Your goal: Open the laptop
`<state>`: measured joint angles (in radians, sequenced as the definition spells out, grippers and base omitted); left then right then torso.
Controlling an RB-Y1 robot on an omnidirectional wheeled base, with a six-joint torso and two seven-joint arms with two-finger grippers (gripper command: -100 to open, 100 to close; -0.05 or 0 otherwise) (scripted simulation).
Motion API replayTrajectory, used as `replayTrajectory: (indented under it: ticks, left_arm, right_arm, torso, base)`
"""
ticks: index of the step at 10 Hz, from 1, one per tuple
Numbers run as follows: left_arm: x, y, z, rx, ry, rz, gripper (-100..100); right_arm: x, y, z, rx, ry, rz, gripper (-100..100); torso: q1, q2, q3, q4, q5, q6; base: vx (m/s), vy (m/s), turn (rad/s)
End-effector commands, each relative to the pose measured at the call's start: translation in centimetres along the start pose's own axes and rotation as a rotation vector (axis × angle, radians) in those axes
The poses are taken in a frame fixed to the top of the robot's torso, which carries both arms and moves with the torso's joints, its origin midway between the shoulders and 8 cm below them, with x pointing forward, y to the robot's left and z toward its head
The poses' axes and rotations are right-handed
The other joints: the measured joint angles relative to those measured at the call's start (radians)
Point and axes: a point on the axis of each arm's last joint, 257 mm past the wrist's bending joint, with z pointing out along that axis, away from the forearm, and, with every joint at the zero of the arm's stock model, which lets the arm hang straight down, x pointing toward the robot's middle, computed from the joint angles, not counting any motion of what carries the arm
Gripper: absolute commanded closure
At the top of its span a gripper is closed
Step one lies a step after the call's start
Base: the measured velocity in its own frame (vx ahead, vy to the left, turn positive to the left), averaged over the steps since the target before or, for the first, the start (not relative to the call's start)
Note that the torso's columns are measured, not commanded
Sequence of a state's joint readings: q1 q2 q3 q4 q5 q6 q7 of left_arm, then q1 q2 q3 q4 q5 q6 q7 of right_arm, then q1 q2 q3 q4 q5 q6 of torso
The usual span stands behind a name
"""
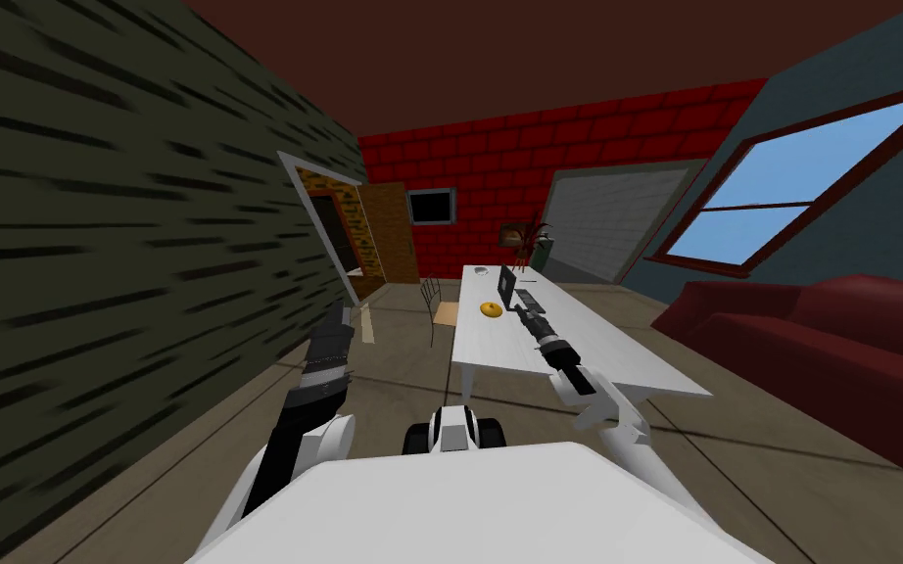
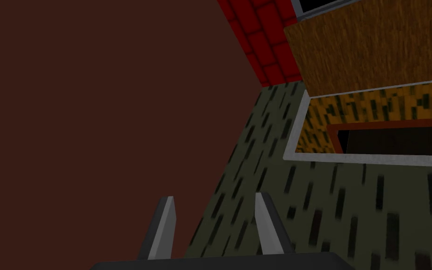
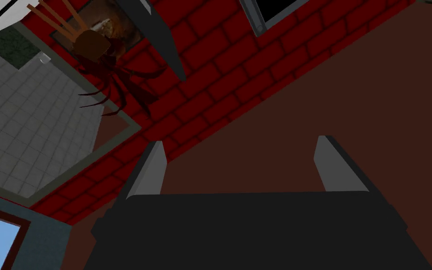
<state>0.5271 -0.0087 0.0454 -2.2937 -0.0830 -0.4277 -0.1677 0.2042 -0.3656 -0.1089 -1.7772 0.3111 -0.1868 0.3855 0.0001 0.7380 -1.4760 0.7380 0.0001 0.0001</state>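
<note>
The left gripper hung left of the table, fingers apart. The head view put the right gripper over that table, beside the half-raised laptop; its wrist view showed fingers spread wide.

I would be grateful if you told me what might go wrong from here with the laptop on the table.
1. The right gripper is open at the laptop and clamps nothing. If it pushes the raised lid, it could slip off the thin edge.
2. The orange round thing lies close beside the laptop on the table. A sideways sweep of the arm might knock it away.
</note>
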Motion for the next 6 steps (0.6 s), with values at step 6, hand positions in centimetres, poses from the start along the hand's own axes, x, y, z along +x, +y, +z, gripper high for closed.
replayTrajectory:
  ticks: [6]
  left_arm:
    - [0.0,0.0,0.0,0.0,0.0,0.0,0]
  right_arm:
    - [-0.1,-8.6,3.4,0.147,0.105,-0.405,-100]
  torso:
    - [0.0,0.0,0.0,0.0,0.0,0.001]
  base:
    - [-0.012,0.001,0.148]
